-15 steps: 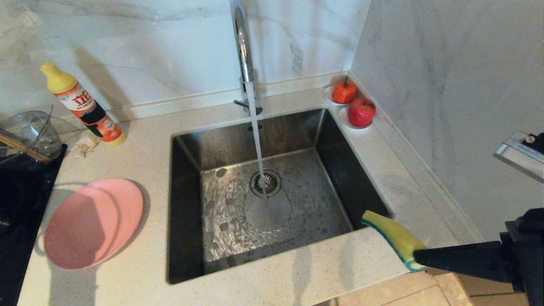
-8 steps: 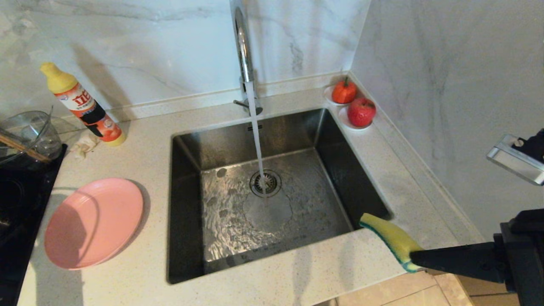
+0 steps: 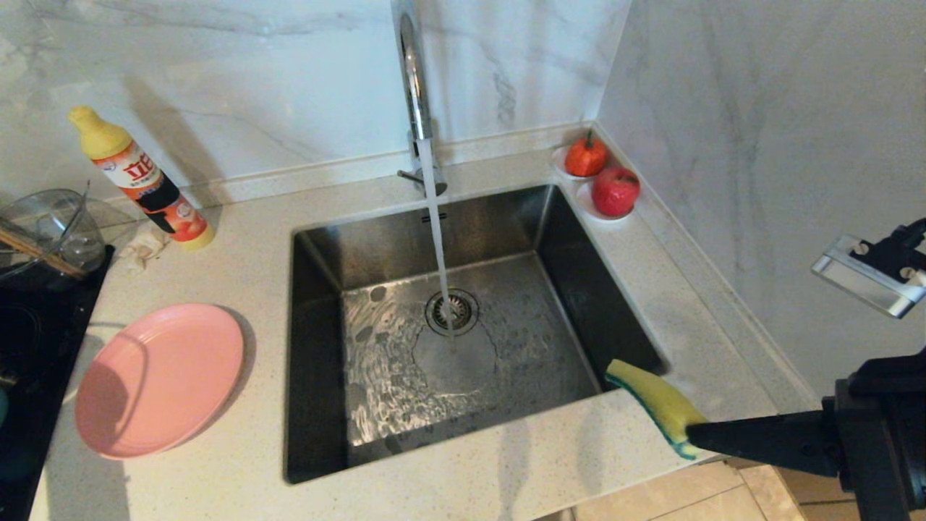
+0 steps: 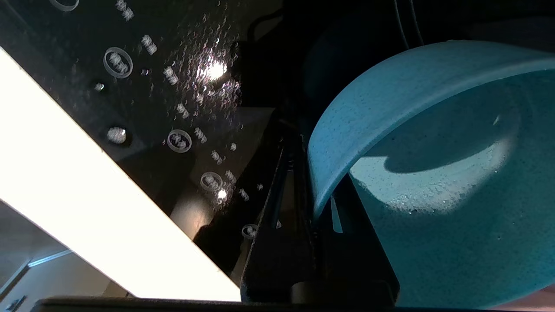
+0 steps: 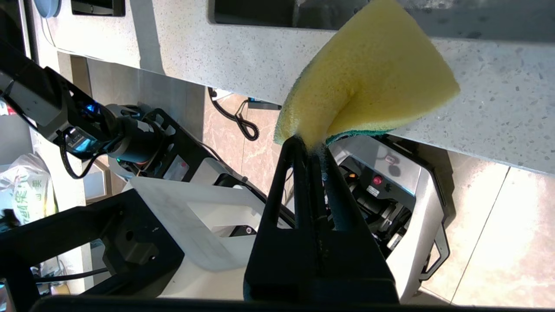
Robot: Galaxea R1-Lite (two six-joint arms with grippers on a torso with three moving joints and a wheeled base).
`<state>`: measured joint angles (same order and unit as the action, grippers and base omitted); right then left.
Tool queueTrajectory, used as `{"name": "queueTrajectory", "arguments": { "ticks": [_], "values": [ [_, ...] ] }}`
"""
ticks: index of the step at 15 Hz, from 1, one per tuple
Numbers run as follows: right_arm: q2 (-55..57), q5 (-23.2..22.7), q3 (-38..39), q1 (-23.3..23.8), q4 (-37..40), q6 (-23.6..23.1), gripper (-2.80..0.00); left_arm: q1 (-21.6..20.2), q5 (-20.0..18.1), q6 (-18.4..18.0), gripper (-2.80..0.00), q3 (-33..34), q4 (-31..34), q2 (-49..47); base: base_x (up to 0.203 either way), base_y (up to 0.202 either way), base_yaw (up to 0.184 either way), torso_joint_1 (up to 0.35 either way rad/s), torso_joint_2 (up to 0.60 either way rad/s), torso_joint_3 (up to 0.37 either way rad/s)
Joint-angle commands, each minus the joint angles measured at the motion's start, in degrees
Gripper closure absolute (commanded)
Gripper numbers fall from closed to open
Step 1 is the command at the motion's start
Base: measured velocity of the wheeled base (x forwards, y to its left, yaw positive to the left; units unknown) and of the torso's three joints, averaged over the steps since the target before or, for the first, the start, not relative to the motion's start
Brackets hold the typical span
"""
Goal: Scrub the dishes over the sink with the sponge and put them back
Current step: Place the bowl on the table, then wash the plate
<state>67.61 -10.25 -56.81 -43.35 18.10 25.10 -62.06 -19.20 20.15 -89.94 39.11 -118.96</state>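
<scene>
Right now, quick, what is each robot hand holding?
Left gripper: fingers closed on the rim of the teal bowl.
Right gripper: fingers closed on the yellow sponge.

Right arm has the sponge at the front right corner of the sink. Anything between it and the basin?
Nothing visible. The right gripper holds the sponge over the counter edge at the sink's front right corner. Only the tap's water stream falls inside, and the pink plate lies on the far side.
</scene>
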Motion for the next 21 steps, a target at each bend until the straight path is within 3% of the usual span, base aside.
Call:
{"name": "queueTrajectory", "arguments": {
  "ticks": [1, 3, 4, 10, 18, 21],
  "values": [
    [0.2, -0.1, 0.3, 0.2, 0.1, 0.1, 0.0, 0.0, -0.2, 0.2, 0.0, -2.6, 0.2, -2.4, 0.0, 0.0, 0.0, 0.0, 0.0, 0.0],
    [0.2, -0.2, 0.1, 0.4, 0.0, 0.1, 0.0, 0.0, -0.2, 0.5, 0.0, -3.7, 0.4, -2.9, 0.0, 0.0, 0.0, 0.0, 0.0, 0.0],
    [0.4, -0.2, -0.3, 0.4, 0.0, 0.1, 0.0, 0.0, -0.2, 0.6, -2.8, -4.1, 0.6, -2.9, 0.0, 0.0, 0.0, 0.0, 0.0, 0.0],
    [-0.5, -0.3, -0.2, 0.4, 0.1, 0.3, 0.0, 0.0, -0.6, 1.0, -2.8, -5.5, 2.5, -0.6, 0.0, 0.0, 0.0, 0.0, 0.0, 0.0],
    [-1.5, 0.1, 0.3, 0.4, 0.9, 0.4, 0.0, 1.4, -17.7, 0.2, -2.8, -13.6, 19.2, 17.9, 0.0, 0.0, 0.0, 0.0, 0.0, 0.0],
    [-1.0, 0.2, 1.1, 0.4, 0.6, 0.6, 0.0, 5.6, -18.7, -4.3, -2.8, -14.6, 23.6, 21.2, 0.0, 0.0, 0.0, 0.0, 0.0, 0.0]
  ]
}}
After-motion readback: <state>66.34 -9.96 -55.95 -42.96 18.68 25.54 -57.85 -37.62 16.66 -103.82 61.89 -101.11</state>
